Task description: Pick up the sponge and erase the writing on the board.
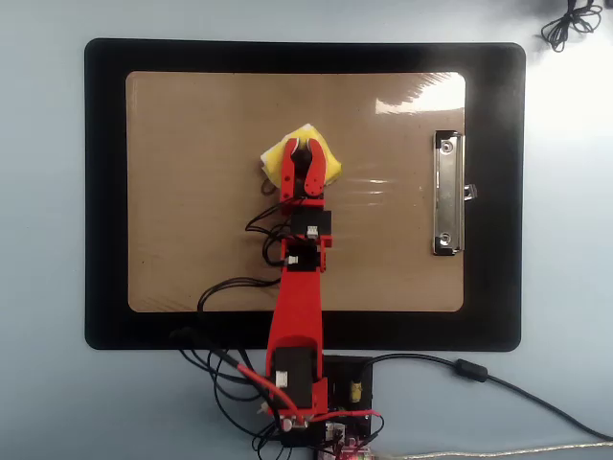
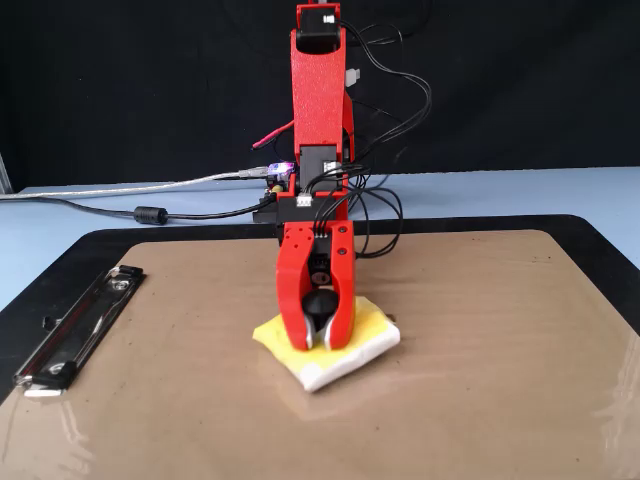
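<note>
One red arm, one tool (image 2: 320, 340). Its two jaws come down on the one yellow sponge (image 2: 372, 330) and straddle a dark knob at the sponge's middle; a narrow gap shows between the tips, so it reads as clamped on the sponge via that knob.

The sponge lies flat on the one clipboard (image 1: 192, 192), rotated so it looks like a diamond in the overhead view (image 1: 329, 159). It's on the upper-middle part of the board there, well apart from the clip.

One silver clip (image 1: 447, 194), on the board's right side in the overhead view and lower left in the fixed view (image 2: 80, 325).

The clipboard lies on one black mat (image 1: 105, 192), which lies on the light-blue table (image 1: 43, 230), roughly central and closer to the overhead view's top edge.

Can make out some writing on the board; part of a dark loop shows just beside the sponge.

Arm base (image 1: 302, 383) at the table's bottom edge in the overhead view, with several cables around it.
</note>
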